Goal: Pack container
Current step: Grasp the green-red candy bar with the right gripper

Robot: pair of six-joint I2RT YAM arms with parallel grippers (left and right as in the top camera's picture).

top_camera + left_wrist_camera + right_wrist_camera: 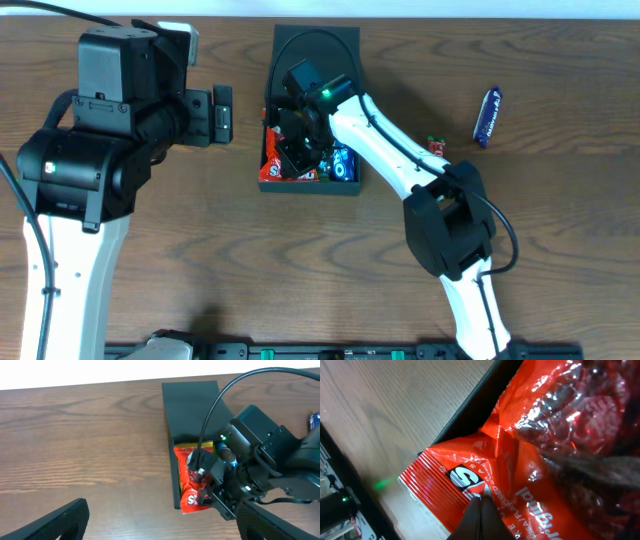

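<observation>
The black container (310,188) stands at the table's middle back, with its flap lid (315,45) lying open behind it. A red snack packet (272,160) lies along its left side, one end over the front wall, and a blue packet (343,165) lies at the right. My right gripper (295,150) is down inside the container. In the right wrist view its fingertips (481,510) are pressed together on the red packet (530,460). My left gripper (222,115) hovers left of the container, open and empty (160,525). The left wrist view also shows the red packet (189,485).
A blue snack packet (488,117) lies on the table at the right. A small red item (437,146) lies between it and the container. The right arm reaches over the container's right side. Bare wood shows left of the container (100,460).
</observation>
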